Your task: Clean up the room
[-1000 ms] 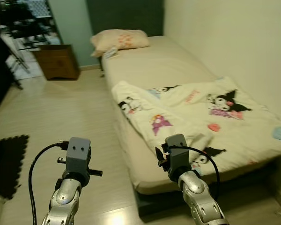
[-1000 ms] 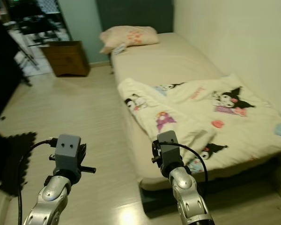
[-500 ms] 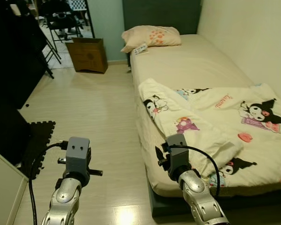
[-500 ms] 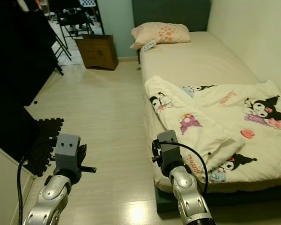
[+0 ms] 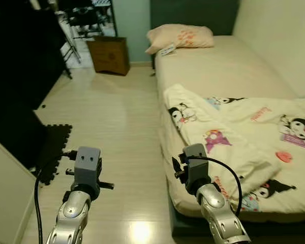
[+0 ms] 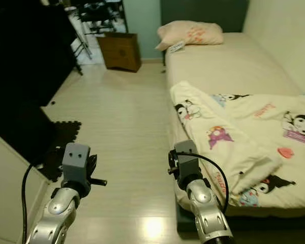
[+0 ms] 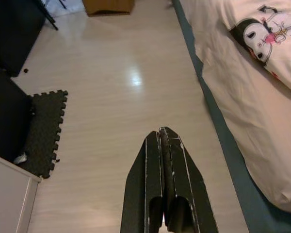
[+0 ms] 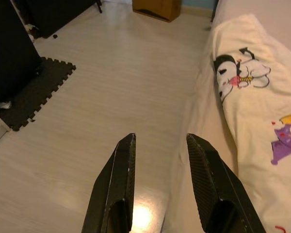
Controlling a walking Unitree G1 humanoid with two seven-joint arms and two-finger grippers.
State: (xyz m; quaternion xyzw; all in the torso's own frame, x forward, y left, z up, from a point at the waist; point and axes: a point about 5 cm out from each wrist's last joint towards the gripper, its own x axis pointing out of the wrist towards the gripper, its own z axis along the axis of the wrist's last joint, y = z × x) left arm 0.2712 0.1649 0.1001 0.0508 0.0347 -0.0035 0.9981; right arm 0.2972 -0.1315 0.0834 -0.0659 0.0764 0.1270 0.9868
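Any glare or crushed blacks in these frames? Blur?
Head views: slightly blurred, glare patch on the floor between the arms, black furniture at left crushed to no detail. Left wrist view: bright reflection on the floor, shut left pincer crisp. Right wrist view: glare near the open right pincer, dark mat still readable.

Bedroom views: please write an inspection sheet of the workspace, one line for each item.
Surface: pale wood floor, glare spot.
Job's things: cartoon blanket bunched on bed, hanging over its edge; pillow at the head.
Clutter: black foam mat; brown box.
Grippers: left pincer shut above floor; right pincer open beside bed edge.
Cables: black cable on right arm.
Surroundings: dark cabinet.
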